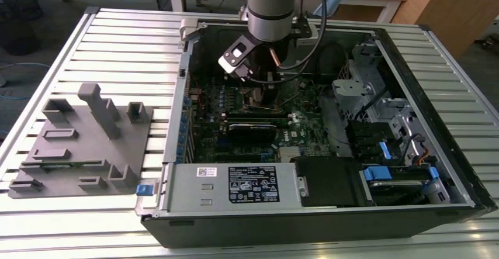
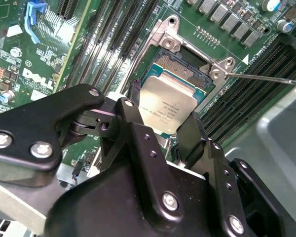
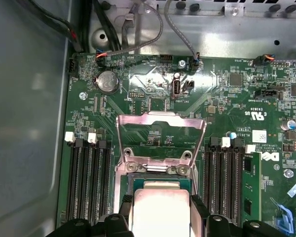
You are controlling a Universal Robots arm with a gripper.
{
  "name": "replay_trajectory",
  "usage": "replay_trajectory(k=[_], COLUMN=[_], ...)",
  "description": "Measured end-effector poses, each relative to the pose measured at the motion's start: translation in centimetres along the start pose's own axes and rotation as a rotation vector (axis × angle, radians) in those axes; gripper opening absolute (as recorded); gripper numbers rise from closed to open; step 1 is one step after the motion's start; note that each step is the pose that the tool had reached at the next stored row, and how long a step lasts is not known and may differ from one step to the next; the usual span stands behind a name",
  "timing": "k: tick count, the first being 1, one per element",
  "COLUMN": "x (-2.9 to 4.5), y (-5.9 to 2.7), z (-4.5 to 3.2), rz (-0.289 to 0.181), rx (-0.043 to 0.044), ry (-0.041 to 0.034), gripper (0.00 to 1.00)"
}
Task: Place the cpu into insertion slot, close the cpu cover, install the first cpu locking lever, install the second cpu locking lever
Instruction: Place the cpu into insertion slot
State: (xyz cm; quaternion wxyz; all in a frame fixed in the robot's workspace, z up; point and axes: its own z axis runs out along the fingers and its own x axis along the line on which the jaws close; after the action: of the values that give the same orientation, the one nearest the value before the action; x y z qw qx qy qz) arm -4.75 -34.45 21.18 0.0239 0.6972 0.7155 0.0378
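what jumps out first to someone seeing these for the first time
In the exterior view, the robot arm reaches down into an open computer case lying on a slatted table. In both wrist views, the gripper pinches the cpu right over the insertion slot, with the cpu cover swung up open.

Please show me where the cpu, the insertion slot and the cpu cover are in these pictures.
cpu [image 2: 168, 104]: second wrist view, middle of its silvery metal top.
insertion slot [image 2: 180, 66]: second wrist view, the bare contact field beside the cpu.
cpu cover [image 3: 160, 118]: first wrist view, the outer bar of the open frame.
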Motion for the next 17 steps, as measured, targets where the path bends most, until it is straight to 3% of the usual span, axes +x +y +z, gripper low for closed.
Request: replay_trajectory(k=[17], x=[0.20], y=[-0.46], z=[1.15], rz=[0.003], rx=[-0.0001], ry=[-0.0002], gripper=[0.54])
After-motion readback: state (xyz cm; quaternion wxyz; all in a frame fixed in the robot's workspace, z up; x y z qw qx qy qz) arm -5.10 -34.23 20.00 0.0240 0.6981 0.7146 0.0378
